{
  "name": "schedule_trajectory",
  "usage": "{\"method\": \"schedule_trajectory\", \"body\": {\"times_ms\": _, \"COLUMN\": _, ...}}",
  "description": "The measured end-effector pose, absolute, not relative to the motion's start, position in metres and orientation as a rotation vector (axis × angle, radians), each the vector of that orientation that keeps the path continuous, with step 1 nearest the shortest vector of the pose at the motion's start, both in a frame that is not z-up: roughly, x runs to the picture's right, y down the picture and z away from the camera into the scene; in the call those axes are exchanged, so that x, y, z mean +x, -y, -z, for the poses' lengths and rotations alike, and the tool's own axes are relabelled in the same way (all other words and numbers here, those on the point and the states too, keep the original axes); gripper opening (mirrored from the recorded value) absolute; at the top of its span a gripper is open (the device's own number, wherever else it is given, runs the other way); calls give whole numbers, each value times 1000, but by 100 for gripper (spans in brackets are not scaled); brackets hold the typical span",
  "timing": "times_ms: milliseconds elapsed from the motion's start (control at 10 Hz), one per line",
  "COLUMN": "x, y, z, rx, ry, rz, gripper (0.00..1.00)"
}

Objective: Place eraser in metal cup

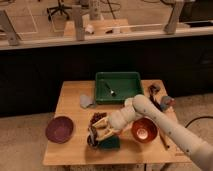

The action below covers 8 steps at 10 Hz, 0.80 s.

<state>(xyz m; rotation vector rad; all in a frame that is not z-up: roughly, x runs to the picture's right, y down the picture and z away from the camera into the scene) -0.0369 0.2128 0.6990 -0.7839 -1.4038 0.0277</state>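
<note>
My gripper (96, 133) hangs low over the front middle of the wooden table (75, 155), at the end of the white arm (150, 115) that reaches in from the lower right. Right under it is a small dark round shape (91, 142) that looks like the metal cup, mostly hidden by the gripper. A flat dark green block (109, 143) lies against the gripper's right side. I cannot make out the eraser as a separate thing; it may be hidden in or under the gripper.
A green tray (119, 86) with a spoon sits at the back middle. A purple bowl (59, 129) is at the front left, a copper-coloured bowl (144, 130) at the front right. A grey lump (86, 101), a dark red cluster (99, 117) and small items (161, 98) at the right edge lie around.
</note>
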Motion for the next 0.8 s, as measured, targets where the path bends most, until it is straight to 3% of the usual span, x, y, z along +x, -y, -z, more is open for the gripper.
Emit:
{"method": "schedule_trajectory", "body": {"times_ms": 400, "x": -41, "y": -216, "z": -700, "rx": -795, "ry": 1410, "rz": 17, "gripper": 75}}
{"method": "schedule_trajectory", "body": {"times_ms": 800, "x": -44, "y": -217, "z": -699, "rx": -808, "ry": 1409, "rz": 39, "gripper": 80}}
